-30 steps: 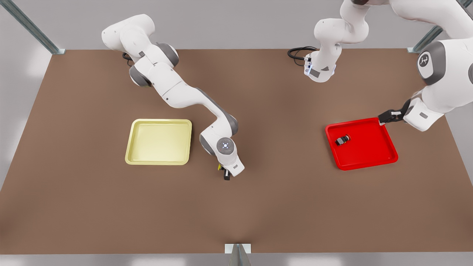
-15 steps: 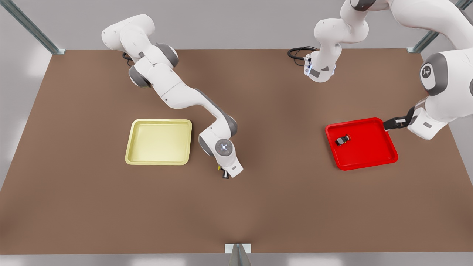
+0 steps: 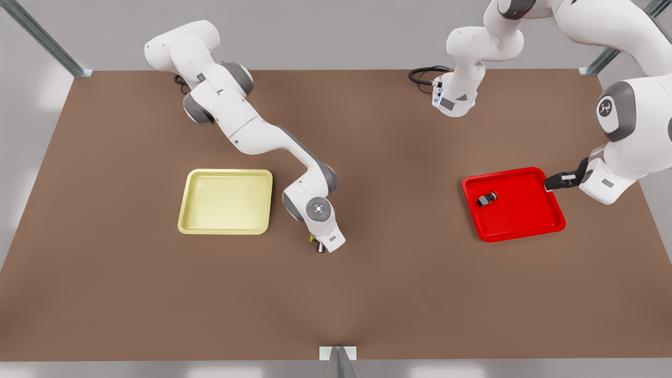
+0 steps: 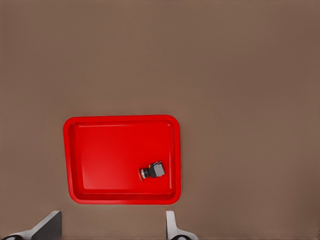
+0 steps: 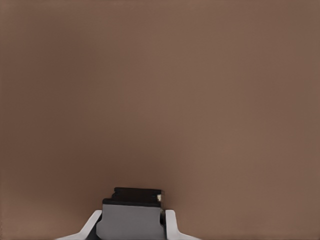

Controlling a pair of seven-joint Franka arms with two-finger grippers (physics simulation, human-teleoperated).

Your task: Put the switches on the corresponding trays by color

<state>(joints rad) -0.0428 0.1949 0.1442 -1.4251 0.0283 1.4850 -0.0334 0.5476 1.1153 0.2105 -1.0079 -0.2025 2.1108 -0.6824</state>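
Observation:
The red-capped switch lies on its side in the red tray, seen also from the left wrist as the switch near one corner of the tray. My left gripper hangs open above the tray's far corner at the front view's right, its fingers wide apart. The pale yellow tray holds nothing. To its right my right gripper is shut on the yellow-capped switch. The switch's black body sits between the fingers.
A black cable loops at the table's back edge beside an arm base. A metal bracket stands at the middle of the front edge. Metal frame posts rise at the back corners.
The left gripper has drifted toward the front view's right and a little nearer, off the red tray's back corner. The right gripper with the yellow-capped switch has stayed almost in place.

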